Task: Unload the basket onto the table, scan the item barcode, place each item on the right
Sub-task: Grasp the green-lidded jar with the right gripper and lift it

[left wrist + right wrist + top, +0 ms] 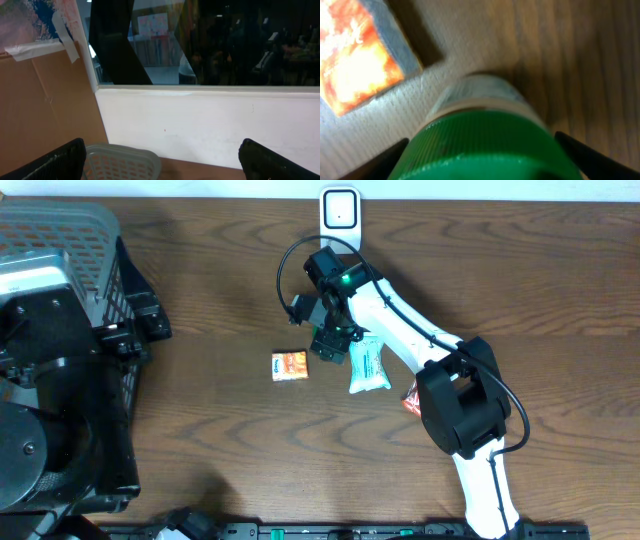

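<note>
A bottle with a green ribbed cap (485, 145) fills the bottom of the right wrist view, seen from above on the wood table. My right gripper (482, 155) straddles that cap, one dark finger close on each side; whether they press on it does not show. From overhead, the right gripper (330, 340) hangs over the table's middle and hides the bottle. The white scanner (340, 210) stands at the far edge. My left gripper (162, 160) is open, holds nothing and faces a white wall.
An orange packet (290, 366) lies just left of the right gripper. A white and blue pouch (368, 367) lies to its right, with a red item (410, 402) beyond. A grey basket (60, 250) fills the far left beside the left arm (40, 410).
</note>
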